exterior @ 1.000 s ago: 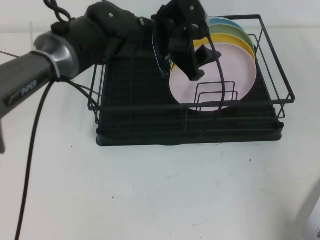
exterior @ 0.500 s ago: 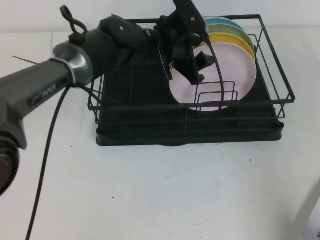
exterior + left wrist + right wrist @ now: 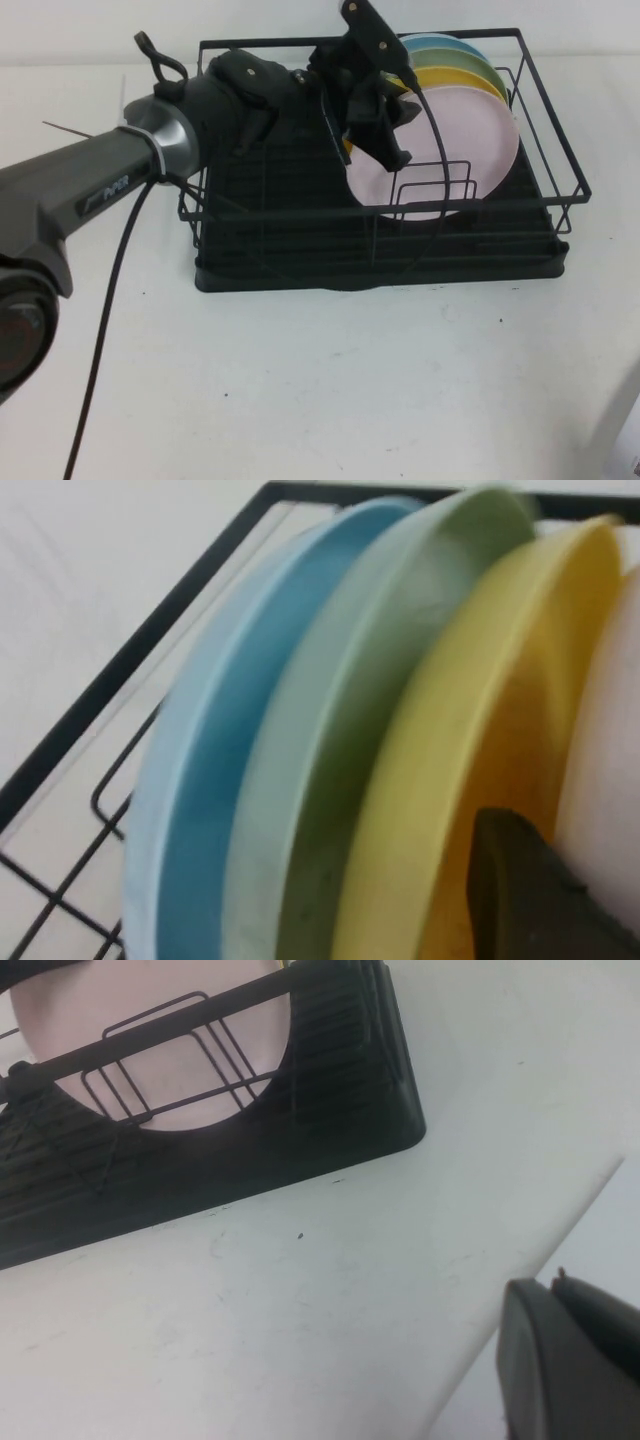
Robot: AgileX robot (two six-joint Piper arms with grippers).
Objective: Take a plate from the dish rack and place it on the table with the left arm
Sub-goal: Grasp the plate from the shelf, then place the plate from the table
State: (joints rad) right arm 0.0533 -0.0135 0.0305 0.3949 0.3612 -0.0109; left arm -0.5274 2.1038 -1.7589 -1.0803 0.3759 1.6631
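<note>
The black wire dish rack (image 3: 545, 130) stands at the back of the white table (image 3: 320, 380). The pale pink plate (image 3: 455, 150) stands upright at the front of a row, with yellow (image 3: 470, 80), green (image 3: 455, 60) and blue (image 3: 440, 42) plates behind it. My left gripper (image 3: 398, 130) is closed on the pink plate's upper left rim. In the left wrist view one dark finger (image 3: 530, 900) sits between the yellow plate (image 3: 450, 780) and the pink plate (image 3: 610, 740). My right gripper (image 3: 555, 1285) is shut, low at the table's right side, away from the rack (image 3: 340, 1080).
The left arm's black cable (image 3: 100, 330) trails over the table's left side. The rack's left half (image 3: 265, 210) holds no plates. Upright wire dividers (image 3: 430, 190) stand in front of the pink plate. The edge (image 3: 540, 1250) of a white, flat object on the table runs next to my right gripper.
My left arm has reached further into the rack, and its gripper has shifted slightly down along the pink plate's rim. The pink plate has shifted slightly right; the other plates and the right arm have not moved.
</note>
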